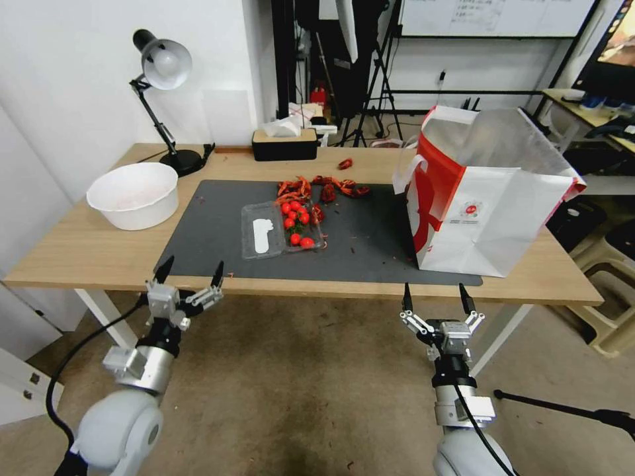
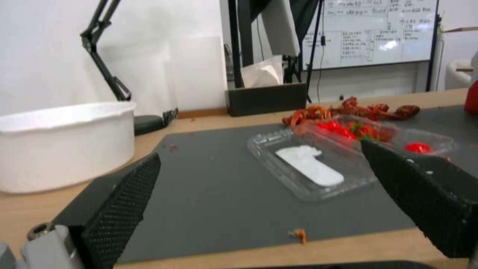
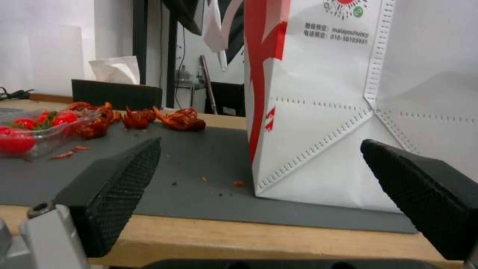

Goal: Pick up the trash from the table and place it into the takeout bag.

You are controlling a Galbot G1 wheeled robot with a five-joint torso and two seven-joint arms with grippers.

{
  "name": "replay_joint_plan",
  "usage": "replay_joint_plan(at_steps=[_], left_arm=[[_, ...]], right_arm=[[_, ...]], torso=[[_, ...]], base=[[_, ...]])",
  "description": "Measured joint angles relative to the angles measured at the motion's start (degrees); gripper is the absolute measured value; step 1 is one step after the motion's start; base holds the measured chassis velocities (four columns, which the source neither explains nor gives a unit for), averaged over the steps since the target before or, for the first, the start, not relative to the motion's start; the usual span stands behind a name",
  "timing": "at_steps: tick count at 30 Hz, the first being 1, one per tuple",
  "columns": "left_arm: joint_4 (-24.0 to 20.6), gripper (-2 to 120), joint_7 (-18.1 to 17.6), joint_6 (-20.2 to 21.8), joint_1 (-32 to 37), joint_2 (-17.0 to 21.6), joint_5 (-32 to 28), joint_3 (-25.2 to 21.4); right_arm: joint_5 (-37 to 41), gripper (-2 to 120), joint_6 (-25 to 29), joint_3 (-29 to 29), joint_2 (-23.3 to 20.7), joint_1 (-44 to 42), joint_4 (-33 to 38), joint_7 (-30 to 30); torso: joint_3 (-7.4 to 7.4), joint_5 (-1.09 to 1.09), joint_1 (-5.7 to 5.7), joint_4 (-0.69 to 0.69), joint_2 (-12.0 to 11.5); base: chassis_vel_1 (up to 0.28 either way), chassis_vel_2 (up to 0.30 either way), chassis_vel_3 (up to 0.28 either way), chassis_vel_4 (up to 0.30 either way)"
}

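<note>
Grippers left (image 1: 189,271), right (image 1: 436,295): fingers apart, in front of table (image 1: 79,254) edge | head: takeout bag (image 1: 493,221) open-topped | wrist: crumbs (image 3: 238,183) at base

The takeout bag (image 1: 489,205) stands at the mat's (image 1: 218,225) right end. A tray (image 1: 281,228) lies mid-mat, with shells (image 1: 324,187) behind it. A bowl (image 1: 134,195) sits left of the mat.
</note>
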Motion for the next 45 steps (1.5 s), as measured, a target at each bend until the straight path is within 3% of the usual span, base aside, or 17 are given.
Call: replay_joint_plan(at_steps=[18,45], left_arm=[[3.8,100,1.1,-3.9,1.0,-1.2,-0.7,0.6],[4.4,100,1.6,-4.2,0.9,-1.3,-1.0,0.9]], right_arm=[[-0.1,100,-0.3,-0.1,0.7,-0.3,-0.2,0.1],[0.0,100,-0.1,-0.2,1.0,-0.5,-0.6,0.2]], torso=[[0.00,0.00,0.00,0.01,0.0],[0.00,0.00,0.00,0.01,0.0]], base=[[0.000,0.000,0.000,0.000],[0.000,0.000,0.000,0.000]])
